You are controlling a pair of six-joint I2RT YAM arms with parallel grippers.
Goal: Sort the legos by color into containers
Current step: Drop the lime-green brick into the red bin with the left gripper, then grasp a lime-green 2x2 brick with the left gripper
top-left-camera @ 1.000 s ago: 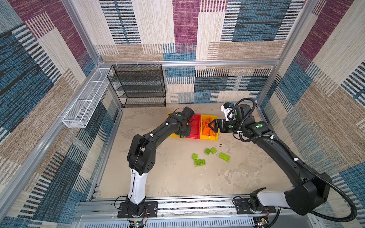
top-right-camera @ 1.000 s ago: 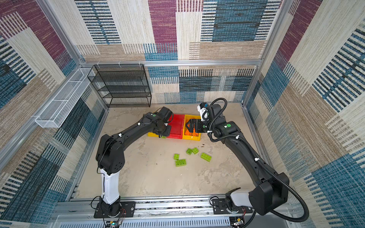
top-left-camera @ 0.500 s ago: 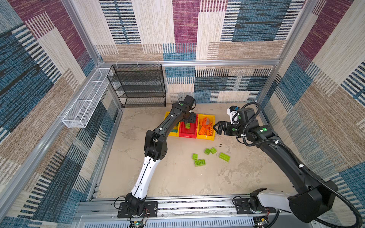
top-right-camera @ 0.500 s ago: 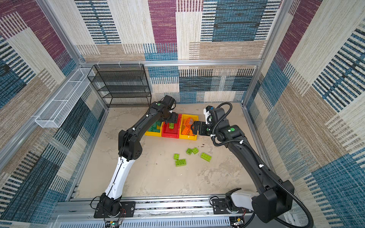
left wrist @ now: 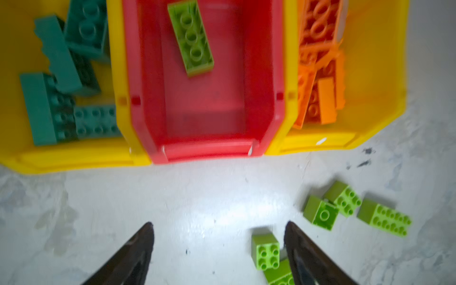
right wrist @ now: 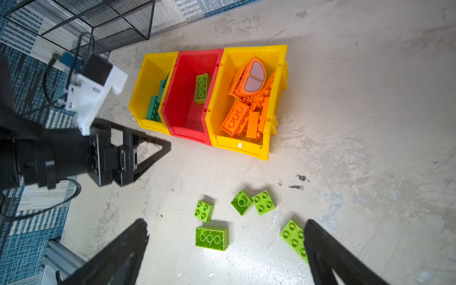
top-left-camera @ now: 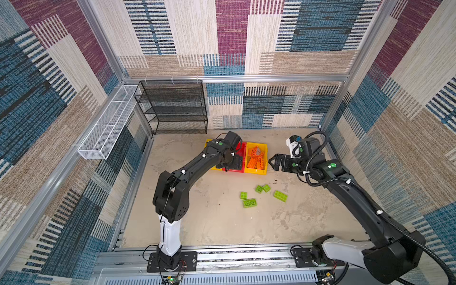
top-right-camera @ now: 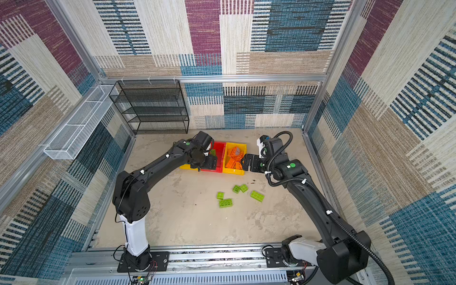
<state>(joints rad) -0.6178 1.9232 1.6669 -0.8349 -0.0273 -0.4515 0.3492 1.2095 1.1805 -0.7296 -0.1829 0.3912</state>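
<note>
**A:** Where do the containers stand?

**B:** In both top views they sit a little below the middle of the frame, three in a row with their walls touching. The left-end yellow bin [right wrist: 145, 81] comes first, the red bin [right wrist: 182, 98] is in the centre, and the right-end yellow bin [right wrist: 277, 63] closes the row.

**A:** What is in them?

**B:** Teal bricks [left wrist: 85, 27] lie tumbled in the left-end yellow bin. One long lime brick [right wrist: 201, 88] lies alone in the red bin, toward its far end (underside up, judging by the round tubes). Orange bricks [right wrist: 234, 118] are heaped in the right-end yellow bin, and the curved orange piece [right wrist: 254, 76] with its pinkish-grey faces rests on top of them.

**A:** Is anything unsorted?

**B:** Five loose lime bricks [top-left-camera: 249, 202] lie on the tabletop [top-left-camera: 222, 222]. In both top views they are below the bins, slightly right of centre and well apart from them. Two of the small ones touch each other.

**A:** What about the left gripper [left wrist: 218, 224]?

**B:** In both top views it covers the lower part of the red bin. Its jaws are spread and empty, and its wrist view shows bare tabletop and a loose lime brick between the fingers.

**A:** And the right gripper [right wrist: 225, 220]?

**B:** In both top views it sits at the right edge of the right-end yellow bin. Its jaws are spread wide and it grasps nothing.
</note>
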